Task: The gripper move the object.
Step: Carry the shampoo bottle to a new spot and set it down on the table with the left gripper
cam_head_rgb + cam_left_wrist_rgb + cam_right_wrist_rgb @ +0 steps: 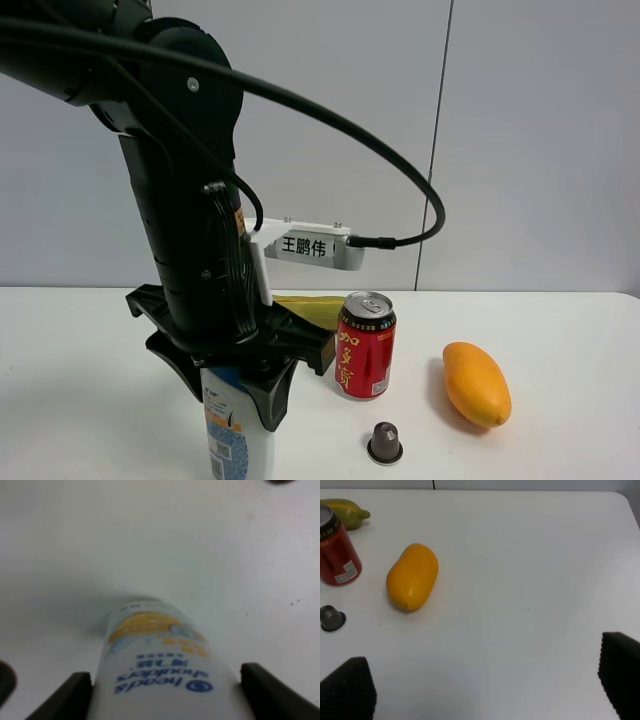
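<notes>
The white shampoo bottle with a blue-orange label stands upright on the white table at the front left. Its cap is hidden under the claw. My left gripper, a large black claw on a thick black arm with a white tag, sits over the bottle's top. In the left wrist view the bottle fills the space between the two black fingers, which press its sides. My right gripper is open and empty above bare table; it is out of the exterior view.
A red drink can stands just right of the bottle, with a small dark capsule in front of it. An orange mango lies further right. A yellow-green fruit lies behind the can.
</notes>
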